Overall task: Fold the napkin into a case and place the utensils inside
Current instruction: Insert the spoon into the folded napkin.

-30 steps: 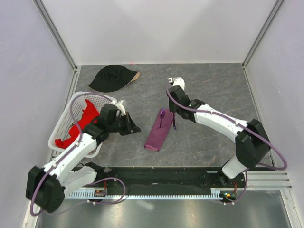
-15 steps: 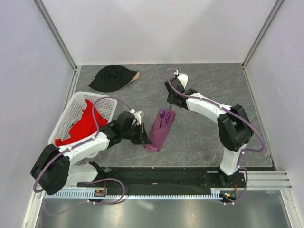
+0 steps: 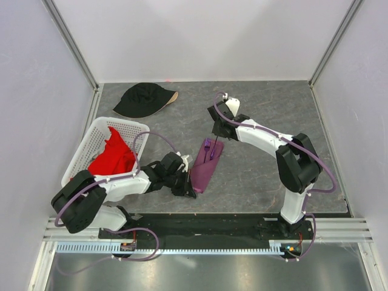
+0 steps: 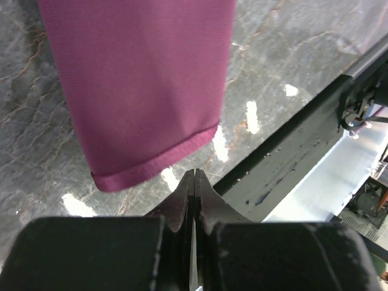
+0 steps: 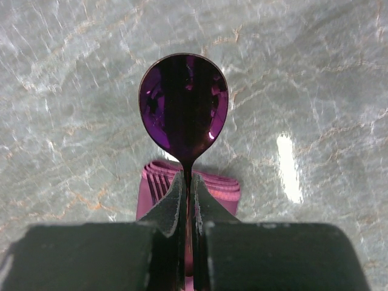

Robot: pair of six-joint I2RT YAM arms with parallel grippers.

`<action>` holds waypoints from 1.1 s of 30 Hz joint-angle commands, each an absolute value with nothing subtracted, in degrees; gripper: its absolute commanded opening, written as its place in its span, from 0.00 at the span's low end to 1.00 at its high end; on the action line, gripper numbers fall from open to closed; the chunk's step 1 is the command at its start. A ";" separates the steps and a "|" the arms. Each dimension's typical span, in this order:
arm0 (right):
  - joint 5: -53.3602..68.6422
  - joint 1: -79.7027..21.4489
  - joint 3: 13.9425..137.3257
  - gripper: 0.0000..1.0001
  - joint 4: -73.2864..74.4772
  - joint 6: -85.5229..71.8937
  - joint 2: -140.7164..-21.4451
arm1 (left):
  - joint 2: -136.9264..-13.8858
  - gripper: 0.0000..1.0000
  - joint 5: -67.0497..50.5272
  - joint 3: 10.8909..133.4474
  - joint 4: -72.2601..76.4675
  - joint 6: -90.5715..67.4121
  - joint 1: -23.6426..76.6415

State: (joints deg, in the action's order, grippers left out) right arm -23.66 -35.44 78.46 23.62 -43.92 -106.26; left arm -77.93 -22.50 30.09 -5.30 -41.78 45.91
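The plum-purple napkin lies folded as a narrow long case (image 3: 205,165) in the middle of the table. A purple fork (image 3: 207,147) sticks out of its far end, its tines also showing in the right wrist view (image 5: 159,185). My right gripper (image 3: 216,134) is shut on the handle of a purple spoon (image 5: 183,108), held above the case's far end (image 5: 221,187) with the bowl up. My left gripper (image 3: 188,185) is shut and empty, its tips on the table just short of the case's near end (image 4: 148,109).
A white lattice basket (image 3: 82,151) with a red cloth (image 3: 112,156) stands at the left. A black cap (image 3: 144,99) lies at the back left. The black base rail (image 3: 212,227) runs along the near edge, close to my left gripper.
My left gripper has swung from beside the basket toward the near end of the case. My right gripper has moved the spoon over the case's far end.
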 commanded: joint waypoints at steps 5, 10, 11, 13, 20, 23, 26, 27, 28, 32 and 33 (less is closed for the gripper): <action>-24.17 -38.05 77.96 0.00 28.03 -47.99 -105.38 | -82.34 0.02 -18.72 31.11 1.84 -45.26 46.85; -24.26 -38.76 77.78 0.00 31.10 -49.92 -105.56 | -84.37 0.02 -17.49 30.85 4.65 -46.58 47.90; -24.08 -38.76 77.52 0.00 31.46 -50.62 -105.56 | -84.64 0.02 -17.32 30.76 5.35 -46.76 48.07; -23.38 -38.85 76.65 0.00 32.08 -51.32 -105.21 | -84.90 0.02 -16.35 30.32 6.06 -47.55 48.51; -21.10 -39.81 74.36 0.00 33.84 -55.19 -104.24 | -85.43 0.02 -15.64 29.62 8.17 -49.04 49.39; -19.69 -40.17 73.48 0.00 34.28 -57.04 -104.33 | -85.60 0.02 -15.64 29.88 8.17 -48.87 49.57; -18.55 -40.43 72.60 0.00 34.19 -59.15 -104.41 | -85.78 0.02 -15.73 30.23 8.26 -48.69 49.75; -18.46 -40.69 72.34 0.00 34.36 -59.67 -104.33 | -85.96 0.02 -15.82 30.41 8.17 -48.52 49.83; -18.37 -41.04 71.72 0.00 34.37 -60.46 -104.24 | -86.04 0.02 -15.82 30.50 8.17 -48.43 49.92; -17.93 -41.66 69.53 0.00 35.24 -63.80 -103.28 | -86.31 0.02 -15.73 30.59 8.17 -48.43 50.10; -18.02 -41.75 68.22 0.00 35.24 -64.59 -102.75 | -86.40 0.02 -15.56 30.67 8.17 -48.34 50.27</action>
